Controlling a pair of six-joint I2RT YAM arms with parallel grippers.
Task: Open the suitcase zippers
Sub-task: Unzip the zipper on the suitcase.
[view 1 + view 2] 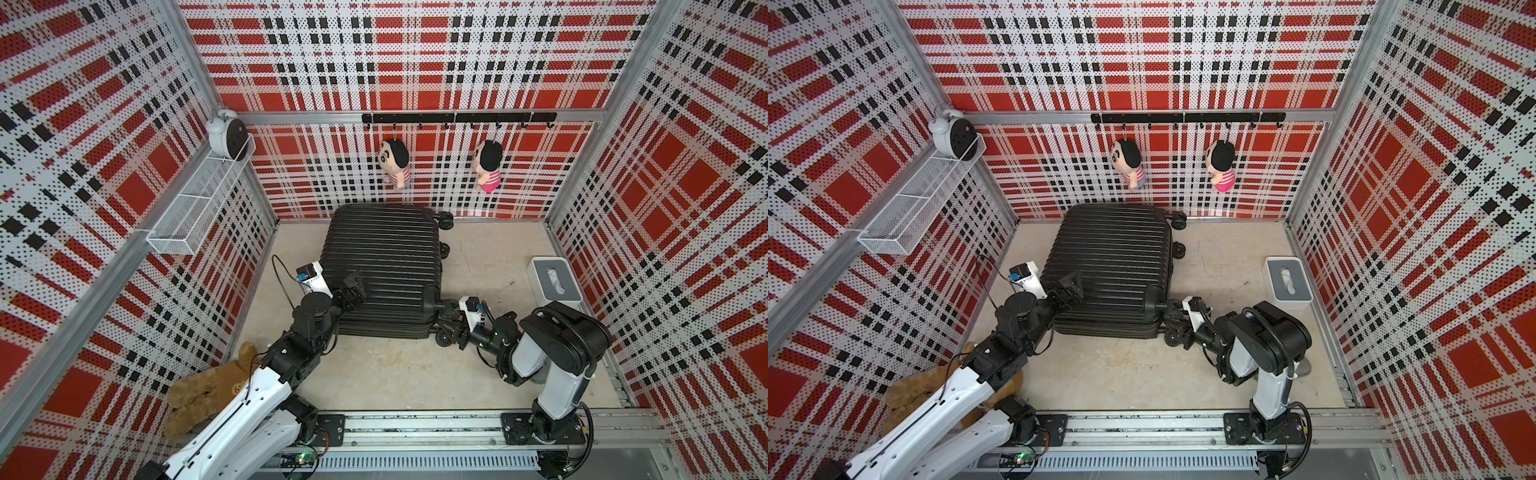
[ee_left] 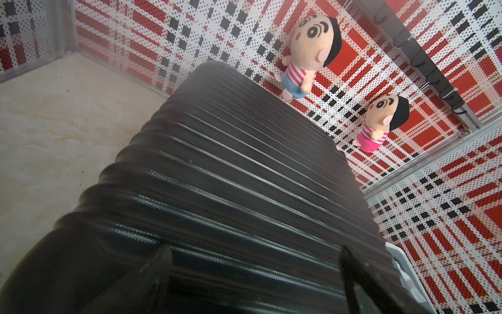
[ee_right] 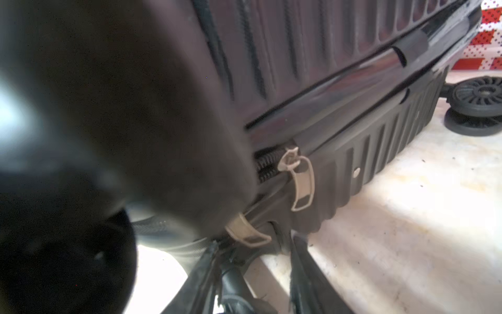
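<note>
We see the suitcase [image 1: 382,257] lying flat on the floor [image 1: 395,374] by the back wall [image 1: 415,62], wheels [image 1: 445,220] to the right. Our left gripper [image 1: 351,291] stands wide open over its near left corner. Our right gripper [image 3: 254,244] is at the near right corner, by the zippers [image 3: 267,164]. Its fingers [image 3: 304,263] stand apart on either side of the lower tan pull [image 3: 248,235], and we cannot tell whether they pinch it.
</note>
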